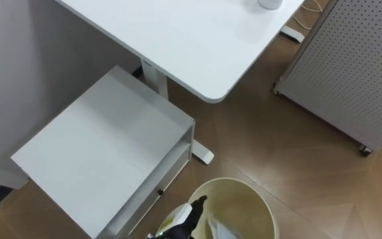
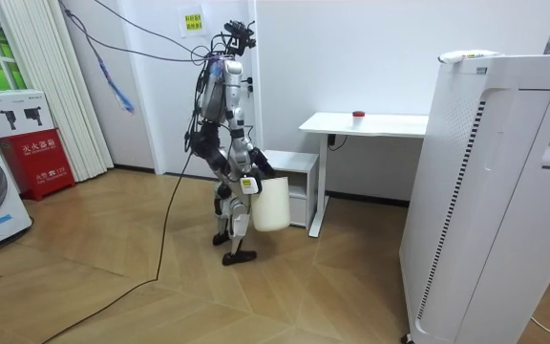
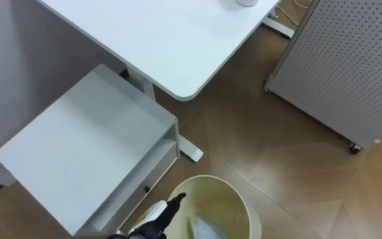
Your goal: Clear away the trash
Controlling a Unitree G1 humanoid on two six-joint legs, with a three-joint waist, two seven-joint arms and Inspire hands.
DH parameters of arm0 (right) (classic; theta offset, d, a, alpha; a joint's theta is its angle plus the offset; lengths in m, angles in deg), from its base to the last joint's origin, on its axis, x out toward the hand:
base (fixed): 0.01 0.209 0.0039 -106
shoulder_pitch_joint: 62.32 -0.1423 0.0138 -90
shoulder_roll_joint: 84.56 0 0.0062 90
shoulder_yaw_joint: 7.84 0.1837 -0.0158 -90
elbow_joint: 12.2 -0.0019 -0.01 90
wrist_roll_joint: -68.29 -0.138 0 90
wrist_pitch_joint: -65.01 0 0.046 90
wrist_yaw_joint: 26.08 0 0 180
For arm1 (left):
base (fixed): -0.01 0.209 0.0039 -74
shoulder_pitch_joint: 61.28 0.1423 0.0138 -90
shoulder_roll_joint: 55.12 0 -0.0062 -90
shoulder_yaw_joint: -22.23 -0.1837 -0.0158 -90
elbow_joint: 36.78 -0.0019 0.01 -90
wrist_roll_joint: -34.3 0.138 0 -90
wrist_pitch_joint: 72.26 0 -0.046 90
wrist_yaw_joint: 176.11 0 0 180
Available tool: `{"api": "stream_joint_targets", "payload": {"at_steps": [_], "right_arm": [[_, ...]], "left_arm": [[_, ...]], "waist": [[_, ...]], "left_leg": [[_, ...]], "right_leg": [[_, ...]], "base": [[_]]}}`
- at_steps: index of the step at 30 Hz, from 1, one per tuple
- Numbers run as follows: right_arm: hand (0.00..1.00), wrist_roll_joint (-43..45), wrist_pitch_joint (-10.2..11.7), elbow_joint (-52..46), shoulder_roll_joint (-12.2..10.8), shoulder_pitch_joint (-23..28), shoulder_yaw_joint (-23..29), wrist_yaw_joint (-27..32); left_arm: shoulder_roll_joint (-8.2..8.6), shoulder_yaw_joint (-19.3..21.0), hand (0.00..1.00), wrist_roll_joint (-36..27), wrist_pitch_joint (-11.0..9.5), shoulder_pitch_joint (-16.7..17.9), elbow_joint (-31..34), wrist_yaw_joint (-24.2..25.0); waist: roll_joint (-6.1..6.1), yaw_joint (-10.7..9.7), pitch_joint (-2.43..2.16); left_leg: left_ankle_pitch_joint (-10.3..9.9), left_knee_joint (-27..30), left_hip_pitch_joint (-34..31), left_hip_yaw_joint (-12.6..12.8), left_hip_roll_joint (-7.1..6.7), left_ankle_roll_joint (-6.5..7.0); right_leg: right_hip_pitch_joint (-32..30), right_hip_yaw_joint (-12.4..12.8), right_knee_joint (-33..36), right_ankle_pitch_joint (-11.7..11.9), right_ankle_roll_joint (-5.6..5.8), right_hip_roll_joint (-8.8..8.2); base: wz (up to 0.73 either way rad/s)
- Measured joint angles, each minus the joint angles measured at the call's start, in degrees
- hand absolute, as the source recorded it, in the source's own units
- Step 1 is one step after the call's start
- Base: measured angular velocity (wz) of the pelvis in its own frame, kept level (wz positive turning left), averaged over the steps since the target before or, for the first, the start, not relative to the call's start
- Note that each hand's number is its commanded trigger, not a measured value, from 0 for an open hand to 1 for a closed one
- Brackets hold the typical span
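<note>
Hand (image 1: 184,223) opens at cream bin (image 1: 247,187) rim at 8 o'clock; pale crumpled garbage (image 1: 221,232) lies inside, at hand's 3 o'clock

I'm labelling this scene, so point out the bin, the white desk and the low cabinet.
bin (image 1: 244,196): left eye view, inner wall.
white desk (image 1: 178,40): left eye view, top.
low cabinet (image 1: 105,153): left eye view, flat top.

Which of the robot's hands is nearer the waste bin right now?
Left. The left hand is open at the rim of the waste bin, on the side towards the cabinet. Where the right hand is, I cannot tell.
</note>
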Motion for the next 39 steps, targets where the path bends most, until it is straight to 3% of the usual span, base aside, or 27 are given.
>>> {"api": "stream_joint_targets", "payload": {"at_steps": [1, 4, 10, 18, 23, 26, 28, 30, 32, 34, 35, 37, 39], "right_arm": [[1.00, 0.01, 0.00, 0.41, 0.20, 0.15, 0.37, 0.02], [1.00, -0.09, -0.06, 0.65, 0.41, 0.18, 0.72, 0.04], [1.00, -0.11, -0.43, 0.99, 0.62, 1.24, 2.59, 0.01], [1.00, 0.31, -0.50, 1.04, 2.20, 3.87, 6.49, 0.02], [1.00, -0.74, -0.45, 0.71, 2.91, 5.87, 10.15, 0.06], [1.00, -0.42, -0.42, 0.43, 2.98, 8.10, 12.31, 0.01], [1.00, -0.29, -0.41, -0.13, 3.07, 10.28, 13.52, -0.50], [1.00, -0.44, -0.46, -0.22, 3.16, 11.93, 14.53, -0.57], [1.00, -0.10, -0.47, -0.24, 3.19, 13.00, 15.50, -0.56], [1.00, -0.04, -0.46, -0.42, 3.42, 14.51, 16.69, -0.60], [1.00, -0.04, -0.46, -0.43, 3.41, 14.65, 16.69, -0.59], [1.00, 0.06, -0.48, -0.19, 3.22, 15.11, 16.65, -0.56], [1.00, 0.36, -0.47, -0.55, 3.14, 15.95, 16.74, -0.71]], "left_arm": [[-0.10, 0.05, 0.00, 0.02, 0.21, -0.02, 0.01, -0.01], [-0.41, 0.63, 0.00, 0.05, 0.51, -0.01, 0.34, -0.01], [-2.08, 2.85, 0.00, 0.31, 0.17, 0.98, 5.25, -0.27], [-4.26, 2.94, 0.00, 0.54, -0.69, 3.57, 8.61, -1.25], [-5.86, 4.43, 0.00, 1.37, -0.73, 6.46, 16.73, -1.87], [-6.42, 5.76, 0.00, 2.19, -1.39, 7.82, 20.03, -2.03], [-7.28, 7.39, 0.00, 2.90, -1.77, 10.48, 25.87, -2.03], [-7.84, 7.93, 0.00, 2.91, -2.38, 11.25, 28.57, -2.47], [-8.47, 9.52, 0.00, 2.87, -2.78, 12.57, 29.59, -3.30], [-9.67, 11.83, 0.00, 2.88, -2.88, 14.26, 30.61, -4.11], [-9.81, 12.49, 0.00, 2.88, -2.87, 14.53, 30.66, -4.28], [-10.06, 16.04, 0.00, 2.78, -2.86, 15.81, 31.32, -4.41], [-10.21, 18.47, 0.00, 2.44, -2.87, 17.50, 33.66, -5.43]], "waist": [[0.50, 0.13, -0.06], [0.71, 0.26, -0.09], [0.95, 0.35, -0.10], [1.90, 1.04, -0.62], [1.68, 1.37, -0.84], [1.21, 1.12, -1.31], [0.33, 1.09, -2.04], [-0.58, 1.34, -2.42], [-1.13, 1.36, -3.06], [-1.94, 1.98, -3.58], [-2.04, 2.50, -3.60], [-2.27, 4.32, -3.55], [-2.42, 4.59, -3.51]], "left_leg": [[0.02, -0.40, 0.72, 0.06, -0.04, 0.01], [0.39, -2.37, 3.34, 0.19, -0.76, -0.08], [0.62, -4.40, 7.69, 0.18, -0.95, -0.27], [0.62, -6.60, 12.63, 0.35, -1.32, -0.33], [0.62, -8.41, 15.74, 1.12, -2.04, -0.31], [0.63, -10.25, 19.37, 2.04, -2.48, -0.30], [0.62, -11.18, 21.85, 2.79, -2.62, -0.30], [0.56, -12.16, 24.03, 3.48, -2.66, -0.38], [0.19, -13.07, 26.18, 3.76, -2.56, -0.67], [-0.71, -13.44, 28.54, 5.79, -2.17, -0.86], [-0.99, -13.41, 29.06, 6.65, -1.92, -0.91], [-2.30, -12.77, 30.59, 8.63, -0.94, -1.29], [-2.92, -12.68, 31.75, 9.95, -0.25, -1.64]], "right_leg": [[0.81, -0.15, -0.52, 0.05, 0.09, 0.00], [2.68, -0.01, -1.09, -0.11, 0.35, -0.28], [7.04, -0.15, -3.16, -0.13, 0.46, -0.15], [11.89, 0.08, -5.56, -0.08, 0.98, 0.09], [13.70, 1.33, -5.55, -0.34, 1.51, -0.22], [16.09, 2.30, -6.10, -0.45, 1.87, -0.09], [17.72, 3.19, -6.57, -0.55, 2.06, -0.10], [18.88, 4.01, -6.95, -0.62, 2.18, 0.30], [20.55, 4.71, -7.81, -0.49, 2.29, 0.85], [21.35, 4.68, -7.42, -0.40, 2.28, 0.90], [21.40, 4.42, -7.39, -0.16, 2.23, 0.93], [21.70, 1.33, -7.51, 0.89, 1.81, 0.71], [22.48, -0.65, -7.90, 1.18, 1.51, 0.63]], "base": [[0.07], [0.00], [0.00], [-0.01], [-0.10], [-0.21], [-0.25], [-0.25], [-0.36], [-0.55], [-0.84], [-0.90], [-0.57]]}}
